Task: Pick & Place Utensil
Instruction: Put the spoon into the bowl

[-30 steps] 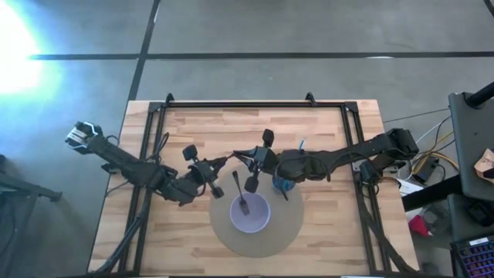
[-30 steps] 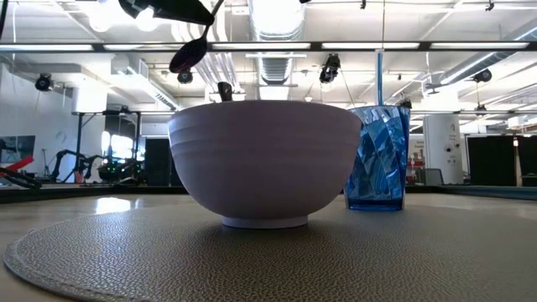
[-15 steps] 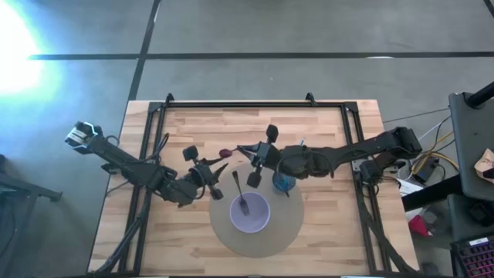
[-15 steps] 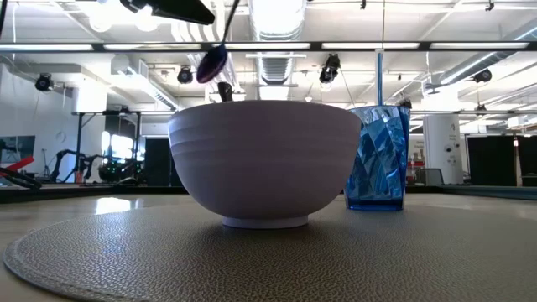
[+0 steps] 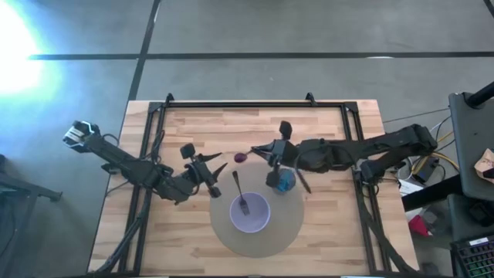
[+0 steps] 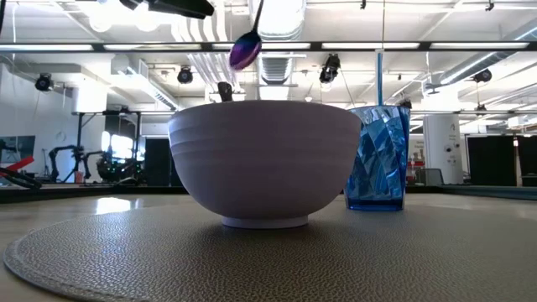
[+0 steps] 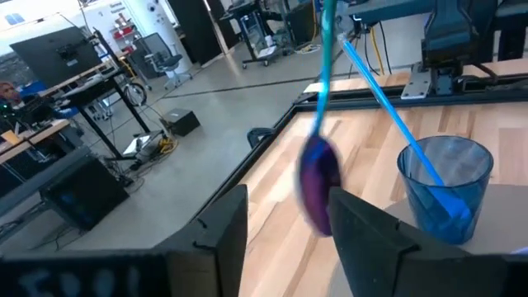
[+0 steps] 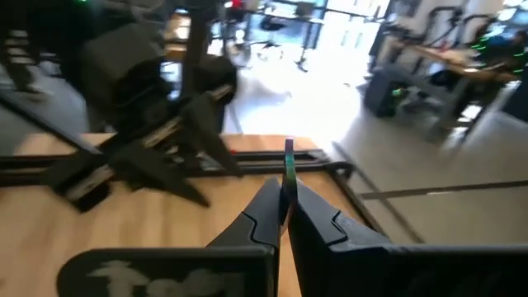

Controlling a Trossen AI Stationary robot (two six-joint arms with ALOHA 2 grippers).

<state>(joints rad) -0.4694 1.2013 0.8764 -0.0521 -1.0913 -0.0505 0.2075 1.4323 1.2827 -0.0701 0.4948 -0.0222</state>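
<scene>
A spoon with a purple bowl [image 5: 240, 157] and a thin teal handle [image 7: 326, 58] hangs in the air above the table, beyond the white bowl's far side. My right gripper [image 5: 265, 152] is shut on it, coming in from the table's right. My left gripper [image 5: 217, 171] stands open just left of the spoon, its fingers [image 7: 223, 235] apart and touching nothing. A dark fork [image 5: 239, 193] leans in the white bowl [image 5: 249, 214], which stands on a round grey mat [image 5: 289, 224]. My right gripper pinches the spoon's thin handle [image 8: 288, 169] between its two fingers, which come nearly level from the table's right. The spoon is lifted clear. It slants toward the table's left with its purple bowl [image 6: 245, 52] as the lower end.
A blue faceted cup [image 5: 285, 182] with a blue straw-like stick [image 7: 388, 107] stands on the mat's far right part, just under my right arm. Bare wood [image 5: 324, 131] lies at the table's far side. A black frame [image 5: 239, 103] runs along the far edge.
My left gripper has opened and let go of the spoon, staying where it was. My right gripper has drawn up and toward the table's right edge with the spoon, whose purple bowl has come away from my left fingers.
</scene>
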